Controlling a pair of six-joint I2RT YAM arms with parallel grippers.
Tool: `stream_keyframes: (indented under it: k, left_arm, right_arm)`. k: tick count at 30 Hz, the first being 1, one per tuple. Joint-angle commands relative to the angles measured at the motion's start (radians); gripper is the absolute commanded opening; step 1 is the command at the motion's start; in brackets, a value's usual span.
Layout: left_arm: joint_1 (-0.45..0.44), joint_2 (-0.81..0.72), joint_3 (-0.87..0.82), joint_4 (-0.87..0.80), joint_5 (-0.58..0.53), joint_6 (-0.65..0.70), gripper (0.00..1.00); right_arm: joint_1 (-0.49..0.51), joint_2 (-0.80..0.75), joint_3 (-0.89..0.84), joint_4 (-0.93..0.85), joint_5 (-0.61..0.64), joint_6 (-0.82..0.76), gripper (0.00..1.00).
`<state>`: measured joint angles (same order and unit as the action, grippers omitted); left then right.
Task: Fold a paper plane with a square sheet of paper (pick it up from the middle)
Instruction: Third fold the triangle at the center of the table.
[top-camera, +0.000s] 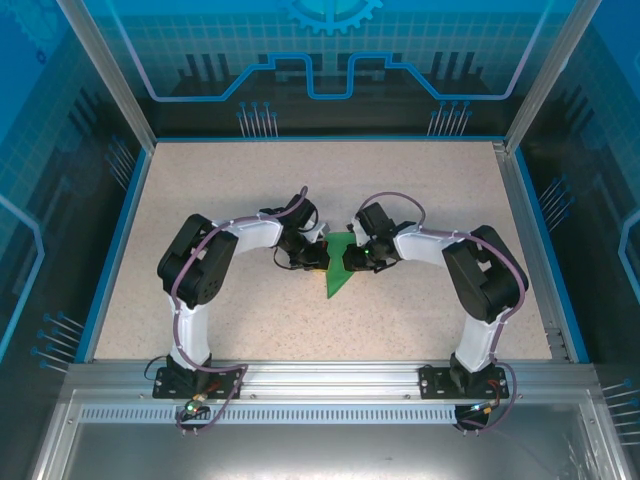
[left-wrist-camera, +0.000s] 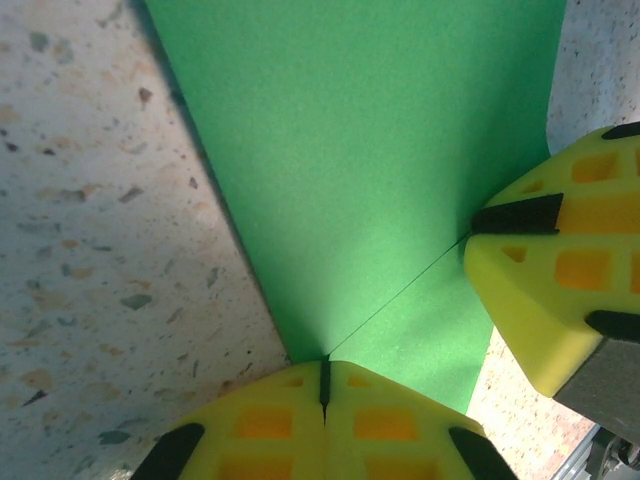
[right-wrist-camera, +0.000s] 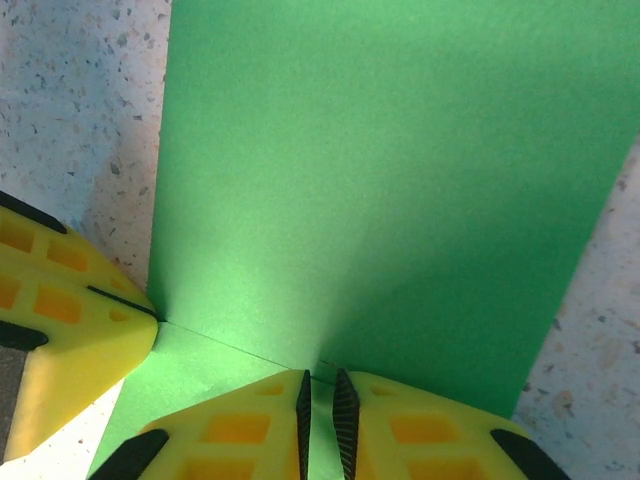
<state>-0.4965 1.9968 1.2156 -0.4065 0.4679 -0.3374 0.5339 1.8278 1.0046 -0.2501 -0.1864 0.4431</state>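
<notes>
1. The green paper (top-camera: 337, 278) lies flat near the middle of the table (top-camera: 420, 190). It is already creased into a narrow wedge rather than a plain square.
2. From the overhead camera, the wedge's long axis runs from a wider end farther from the arm bases to a sharp tip pointing back toward them. The tip leans slightly to the left arm's side.
3. The left gripper (top-camera: 318, 256) reaches in from the left and the right gripper (top-camera: 352, 258) from the right. They meet over the wider far part of the wedge, so neither arm is clearly nearer. The pointed near end lies bare.
4. In the left wrist camera, the left gripper's yellow fingertips (left-wrist-camera: 270, 415) are pressed fully together. Their joined tip sits on the paper's edge, just where a thin crease line ends. I cannot tell whether any paper is caught between them.
5. In the right wrist camera, the right gripper's fingertips (right-wrist-camera: 400, 420) stand very narrow, a thin slit apart, with green showing in the slit. Whether they pinch a raised fold or only rest on the sheet cannot be told.
6. The thin crease runs straight from one pair of fingertips to the other, roughly across the wedge. Most of the paper spreads away from both wrists beyond that line.
7. My judgement is that the coming fold hinges on this shared line. Both grippers already sit at its ends, so a slip at either end would skew the crease.
</notes>
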Motion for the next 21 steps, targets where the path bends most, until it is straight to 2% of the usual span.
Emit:
stream_keyframes:
  k: [1,5,15,21]
  left_arm:
    - [-0.013,0.048,-0.001,-0.046,-0.075,0.002,0.0]
    - [-0.014,0.019,0.005,-0.053,-0.074,-0.008,0.08]
    - [-0.015,-0.116,0.012,-0.105,-0.124,-0.026,0.4]
    - [-0.045,-0.229,-0.039,-0.128,-0.164,-0.086,0.46]
  right_arm:
    - [0.028,0.04,-0.051,-0.115,0.057,-0.01,0.18]
    - [0.029,0.044,-0.053,-0.117,0.067,-0.007,0.18]
    - [0.034,0.05,-0.061,-0.11,0.071,-0.001,0.18]
    - [0.034,0.055,-0.063,-0.103,0.064,0.001,0.17]
